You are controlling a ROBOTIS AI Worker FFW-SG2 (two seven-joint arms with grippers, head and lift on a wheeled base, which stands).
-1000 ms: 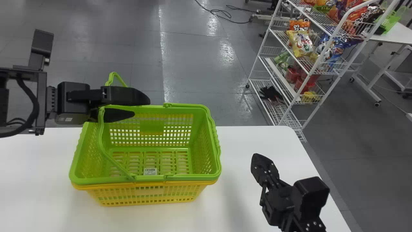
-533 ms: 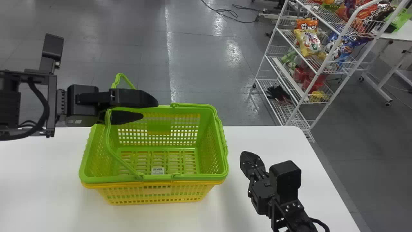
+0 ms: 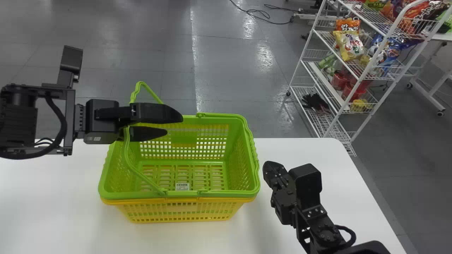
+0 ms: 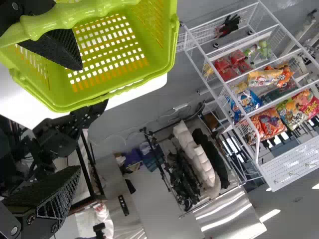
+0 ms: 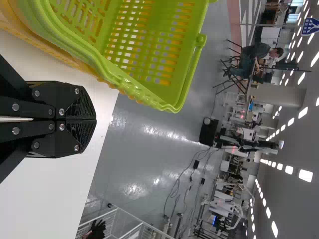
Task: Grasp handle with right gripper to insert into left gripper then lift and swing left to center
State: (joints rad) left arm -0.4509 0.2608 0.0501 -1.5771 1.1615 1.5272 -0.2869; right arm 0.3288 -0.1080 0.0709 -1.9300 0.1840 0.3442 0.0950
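The left pincer (image 3: pixel 174 126) stood wide open over the far left part of the green basket (image 3: pixel 222 193), its two black fingers well apart and clamped on nothing. The raised handle (image 4: pixel 75 17) crossed the finger on the basket's side, close to that finger's base; whether they touched, I could not tell. The right pincer (image 3: pixel 267 166) was above the desk (image 3: pixel 293 151), just beside the basket's right side, with its fingertips together and nothing between them.

From the left pincer the handle sloped down to the basket's near rim. A second handle (image 3: pixel 251 148) lay folded along the right rim. The green basket sat upright inside a yellow basket (image 3: pixel 180 210), both on the desk, and a white label (image 3: pixel 182 186) lay on its floor.

Far right, past the desk, a white wire rack (image 3: pixel 303 56) held snack bags (image 3: pixel 349 44), with dark gloves (image 3: pixel 315 102) on its bottom shelf.
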